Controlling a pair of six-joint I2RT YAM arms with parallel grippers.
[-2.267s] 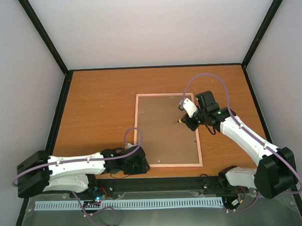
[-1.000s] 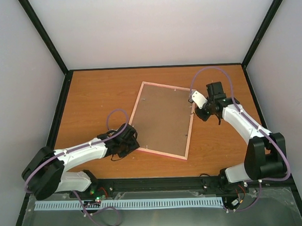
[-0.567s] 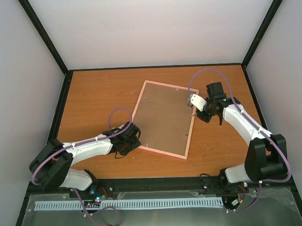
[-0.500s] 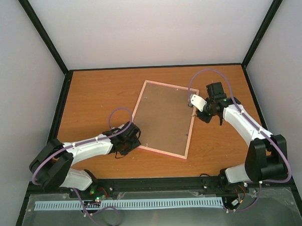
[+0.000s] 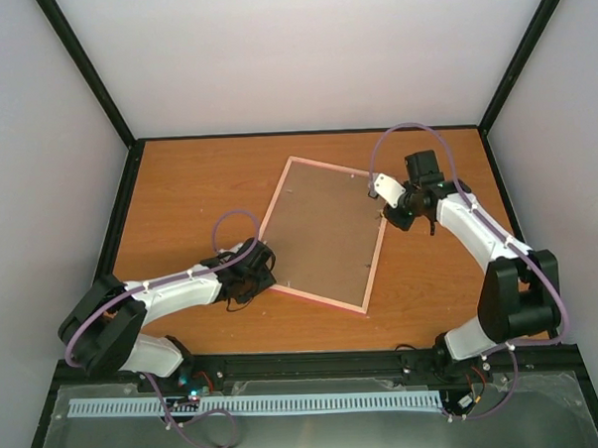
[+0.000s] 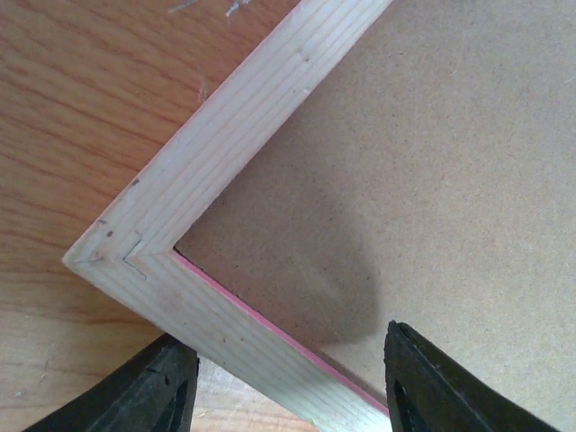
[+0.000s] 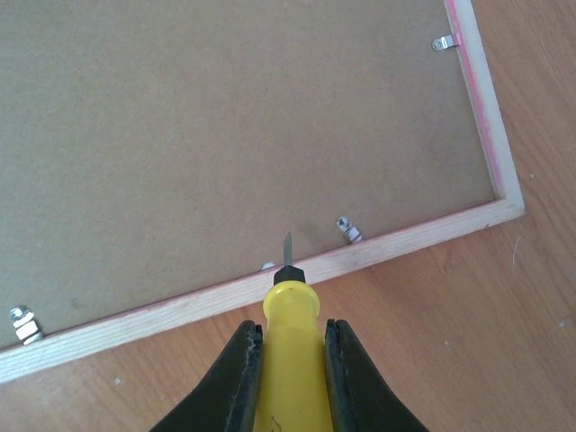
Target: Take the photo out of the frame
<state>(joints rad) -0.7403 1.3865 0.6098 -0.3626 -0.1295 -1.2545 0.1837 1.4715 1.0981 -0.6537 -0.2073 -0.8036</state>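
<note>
Now the clips are being undone — right claw [image 7: 290, 378] clamps the screwdriver [image 7: 289, 346] at the frame [image 7: 396, 241], upper right; left claw [image 6: 283, 382] gapes astride its corner. Next, I judge: pry a clip [image 7: 347, 229].

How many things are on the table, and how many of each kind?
Picture frame, lying face down with its brown backing panel up: 1
Yellow-handled screwdriver, held in the right gripper: 1
Small metal clips along the frame's inner edge, seen from the right wrist: 4
Total: 6
</note>
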